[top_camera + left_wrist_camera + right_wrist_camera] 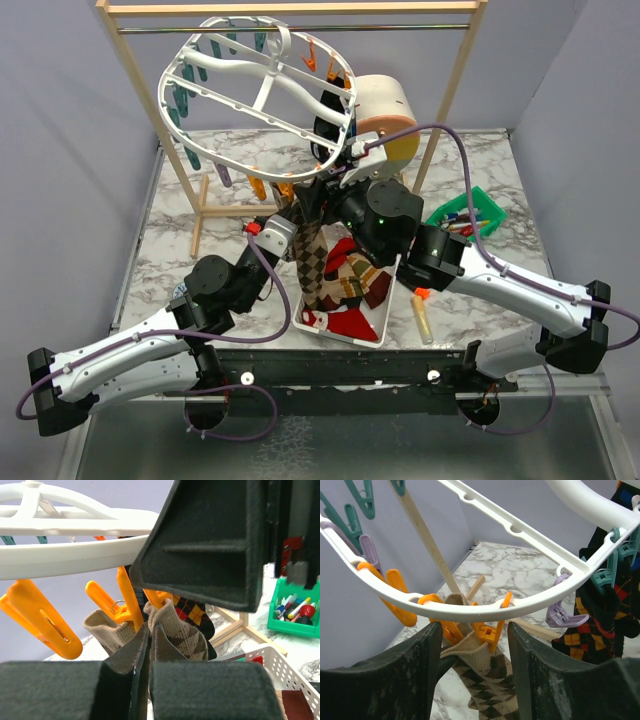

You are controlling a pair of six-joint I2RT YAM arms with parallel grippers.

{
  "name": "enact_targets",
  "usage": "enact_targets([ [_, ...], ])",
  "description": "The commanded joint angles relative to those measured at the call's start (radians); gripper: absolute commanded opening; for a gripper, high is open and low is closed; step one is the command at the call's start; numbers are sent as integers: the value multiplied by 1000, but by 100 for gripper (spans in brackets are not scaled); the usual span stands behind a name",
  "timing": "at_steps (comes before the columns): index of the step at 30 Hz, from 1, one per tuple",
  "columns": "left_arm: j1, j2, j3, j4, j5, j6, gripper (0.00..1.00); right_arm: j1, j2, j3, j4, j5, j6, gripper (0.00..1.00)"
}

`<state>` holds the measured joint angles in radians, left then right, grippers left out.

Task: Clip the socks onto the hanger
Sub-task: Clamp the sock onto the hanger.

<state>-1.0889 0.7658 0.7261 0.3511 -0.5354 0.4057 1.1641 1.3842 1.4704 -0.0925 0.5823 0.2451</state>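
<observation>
Your left gripper (150,632) is clenched on one tan sock (312,265), holding its top up against two orange clips (492,622) under the rim of the one white hanger (268,88). Your right gripper (474,630) has its fingers spread apart, gripping nothing, one on each side of those clips. More than one black sock (592,625) hangs clipped on the hanger. One white basket (350,341) at the near edge of the table (180,250) holds other socks (352,322), too tangled to count.

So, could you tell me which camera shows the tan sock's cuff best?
Right wrist: the tan sock cuff sits clear among orange clips. Left wrist hides part behind its fingers; the top view shows only its length.
</observation>
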Motion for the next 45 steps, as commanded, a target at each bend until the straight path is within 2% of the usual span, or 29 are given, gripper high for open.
enact_targets([
  [1, -6, -2, 5, 25, 12, 6, 0, 5, -53, -13, -13, -59, 24, 62],
  [11, -6, 18, 25, 25, -2, 26, 0, 5, -190, -63, -79, -150, 25, 80],
  [13, -6, 14, 30, 25, -15, 32, 2, 5, -252, -133, -57, -205, -4, 80],
  [18, -6, 2, 36, 23, -41, 46, 16, 5, -389, -399, 65, -308, -68, 80],
  [22, -6, -10, 28, 22, -43, 35, 20, 5, -432, -594, 190, -307, -73, 80],
  [24, -6, -11, 26, 20, -42, 26, 20, 5, -423, -643, 249, -305, -83, 80],
  [31, -6, -2, 46, -5, -33, 7, 23, -5, -267, -677, 373, -151, -45, 84],
  [38, -6, -55, 70, -145, -47, -49, 37, -89, -133, -653, 357, -211, 44, 83],
  [45, -6, -178, 30, -289, -43, -159, 48, -95, -39, -616, 390, -279, 52, 74],
])
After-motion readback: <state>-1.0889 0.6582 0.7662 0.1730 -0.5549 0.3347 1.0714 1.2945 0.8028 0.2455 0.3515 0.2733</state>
